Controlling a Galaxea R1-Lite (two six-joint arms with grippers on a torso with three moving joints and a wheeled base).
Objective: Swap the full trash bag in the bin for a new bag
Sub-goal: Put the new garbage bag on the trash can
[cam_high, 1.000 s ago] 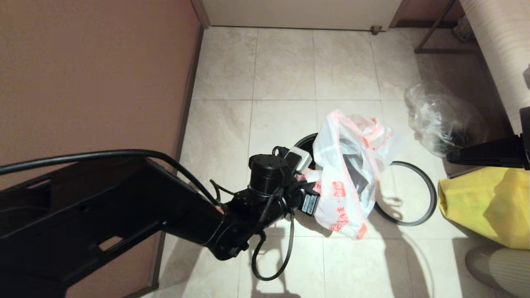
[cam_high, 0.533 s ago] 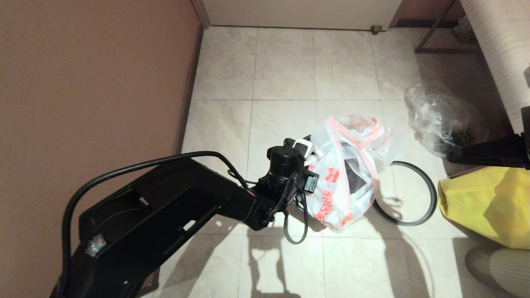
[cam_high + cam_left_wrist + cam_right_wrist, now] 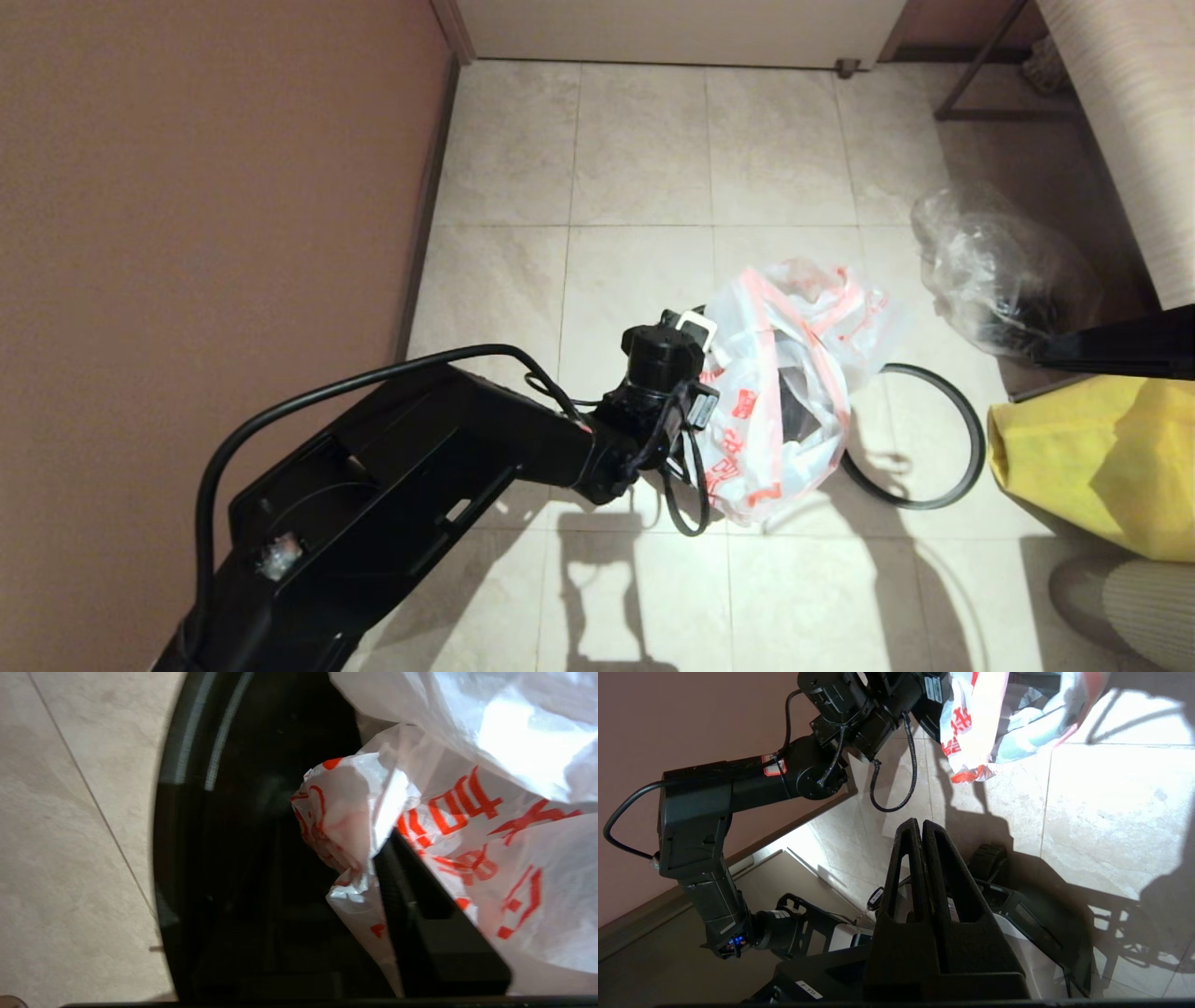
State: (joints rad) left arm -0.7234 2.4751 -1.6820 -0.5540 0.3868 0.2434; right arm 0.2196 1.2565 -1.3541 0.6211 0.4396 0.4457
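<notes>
Several beige floor tiles; brown wall alongside.

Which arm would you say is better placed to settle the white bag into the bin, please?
Left. Its hand is already against the bag at the bin mouth. The right hand, shut, hangs away from both, off to the right.

text: red Chinese print on the white bag; characters unreadable | arm stickers: illegible
</notes>
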